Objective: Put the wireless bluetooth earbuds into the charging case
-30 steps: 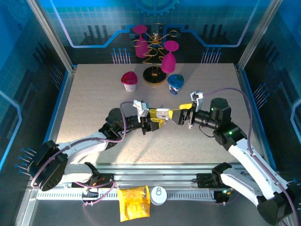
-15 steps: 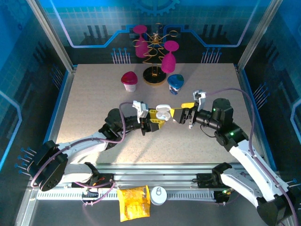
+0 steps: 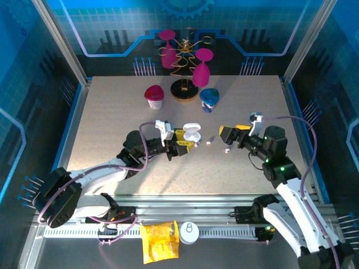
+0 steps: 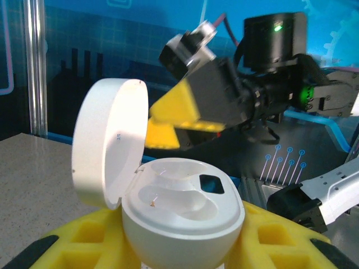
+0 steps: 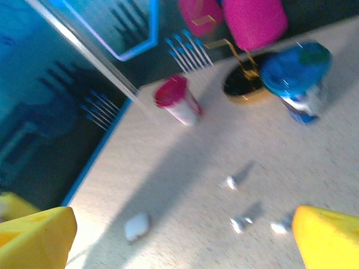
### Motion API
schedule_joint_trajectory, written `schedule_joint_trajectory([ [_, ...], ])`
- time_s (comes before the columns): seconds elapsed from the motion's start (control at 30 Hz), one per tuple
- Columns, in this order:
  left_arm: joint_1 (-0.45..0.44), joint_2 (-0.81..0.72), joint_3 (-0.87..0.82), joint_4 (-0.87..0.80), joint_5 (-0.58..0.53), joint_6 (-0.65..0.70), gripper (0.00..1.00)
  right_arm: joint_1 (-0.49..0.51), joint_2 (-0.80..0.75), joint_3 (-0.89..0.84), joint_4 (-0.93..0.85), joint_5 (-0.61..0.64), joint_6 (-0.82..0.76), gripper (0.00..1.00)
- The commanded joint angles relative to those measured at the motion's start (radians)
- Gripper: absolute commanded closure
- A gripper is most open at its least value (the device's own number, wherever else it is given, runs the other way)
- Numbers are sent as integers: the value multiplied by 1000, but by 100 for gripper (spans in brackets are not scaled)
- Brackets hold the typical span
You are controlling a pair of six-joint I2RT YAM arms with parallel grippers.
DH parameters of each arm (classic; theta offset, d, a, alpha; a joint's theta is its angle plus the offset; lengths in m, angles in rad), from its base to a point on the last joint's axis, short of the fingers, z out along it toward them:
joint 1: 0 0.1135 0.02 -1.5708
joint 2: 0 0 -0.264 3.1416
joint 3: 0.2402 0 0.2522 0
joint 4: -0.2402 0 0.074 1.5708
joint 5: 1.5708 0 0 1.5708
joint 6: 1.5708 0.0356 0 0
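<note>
The white charging case [image 3: 192, 133] is held off the table with its lid [image 4: 109, 143] swung open to the back. My left gripper [image 3: 184, 144] is shut on the case body [image 4: 182, 218], its yellow pads [image 4: 280, 238] pressing both sides. Both moulded wells in the case are bare. Small white earbuds [image 3: 212, 138] lie loose on the table just right of the case, one more [image 3: 227, 150] nearer my right gripper [image 3: 230, 133]. That gripper is open and holds nothing, hovering right of the case. In the blurred right wrist view, three earbuds [image 5: 240, 224] lie between its yellow fingertips [image 5: 33, 235].
A pink cup [image 3: 153, 96] and a blue cup [image 3: 209, 99] stand at the back beside a gold wire rack [image 3: 185, 84] with pink glasses. A small rounded white object [image 5: 137, 226] lies on the table left of the earbuds. A yellow packet [image 3: 159, 241] sits below the front rail.
The case lid has been swung open. My right gripper has drawn back to the right, away from the case, uncovering the earbuds on the table. The left gripper has kept its hold.
</note>
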Motion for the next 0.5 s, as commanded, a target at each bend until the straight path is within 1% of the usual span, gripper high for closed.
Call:
schedule_joint_trajectory([
  [0.0, 10, -34, -14, 25, -6, 3, 74, -10, 58, -22, -103, 84, -15, 2],
  [0.17, 10, -37, -15, 26, -5, 6, 74, -5, 182, -19, -199, 167, -92, 3],
  [0.27, 10, -31, -12, 28, -4, 8, 74, 5, 260, -25, -214, 222, -130, 3],
  [0.33, 10, -25, -11, 34, -2, 7, 74, 8, 309, -29, -202, 224, -137, 5],
  [0.4, 11, -19, -9, 38, -2, 5, 74, 10, 350, -30, -181, 212, -136, 9],
  [0.47, 10, -15, -8, 41, -1, 2, 74, 15, 401, -33, -145, 194, -134, 16],
])
